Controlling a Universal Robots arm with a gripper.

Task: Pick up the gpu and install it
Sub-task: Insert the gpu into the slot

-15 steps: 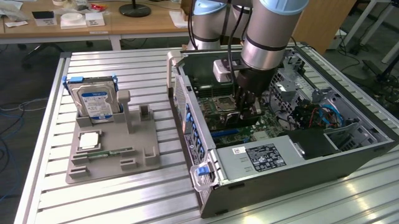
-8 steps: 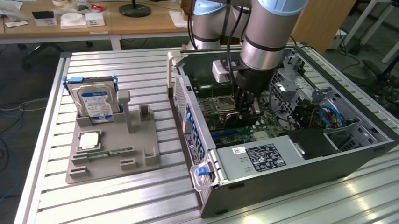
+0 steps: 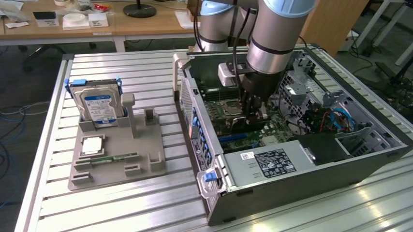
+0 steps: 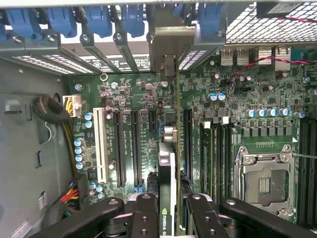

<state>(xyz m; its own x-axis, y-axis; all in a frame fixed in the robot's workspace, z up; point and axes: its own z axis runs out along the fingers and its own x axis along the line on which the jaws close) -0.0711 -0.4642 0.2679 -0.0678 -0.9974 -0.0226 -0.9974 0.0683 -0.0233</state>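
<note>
Two black fingers [image 4: 143, 218] were closed on the gpu [image 4: 167, 171], one on each face, with the card held edge-on between them above the motherboard [image 4: 143, 94]. Whether its edge had entered a slot could not be told.

In the exterior view, one arm reached down into one open computer case [image 3: 310, 179], and its gripper [image 3: 255, 116] was low over the board, near the middle of the case. On the slatted table [image 3: 129, 72], toward the exterior view's left, lay one gray fixture tray [image 3: 148, 164]. It carried one hard drive [image 3: 98, 104] standing upright, one pale square chip [image 3: 92, 144] and one narrow memory stick [image 3: 116, 158] standing on its long edge. One power supply [image 3: 271, 162] with a label sat in the case's near corner.

The wrist view added the board's detail: one white slot [image 4: 100, 146], two long black slots [image 4: 119, 148] beside it, and one empty processor socket [image 4: 262, 181]. The card stood between the black slots and the socket.
</note>
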